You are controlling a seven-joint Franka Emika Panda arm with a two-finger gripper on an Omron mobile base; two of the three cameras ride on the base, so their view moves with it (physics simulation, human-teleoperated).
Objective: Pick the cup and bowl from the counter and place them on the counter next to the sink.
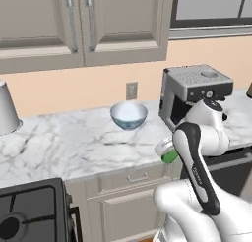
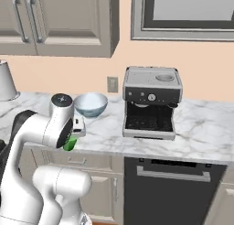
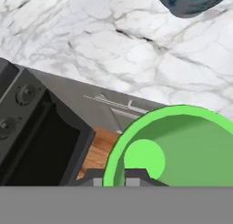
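The cup is off the desk, held in the air just past the desk's front edge and in front of the cabinet faces, near the robot's wrist. In the left base view it hangs slightly tilted, its long axis close to upright, with the green rim turned up toward the hand. In the right base view the cup shows as a green patch under the wrist, about level with the desk's front edge. In the hand view the cup has its open mouth facing the camera, so the round bottom is seen through the rim, and the rim passes across the fingertips. The pincer is drawn nearly together, narrow, pinched on the wall of the cup at its rim. The bowl stands upright on the desk, well apart from the cup, back toward the wall and below a wall outlet; the same bowl sits left of the coffee machine, which stands on the desk. A black stovetop lies at the lower left of the left base view, and a white cylinder stands at the far left of the desk.
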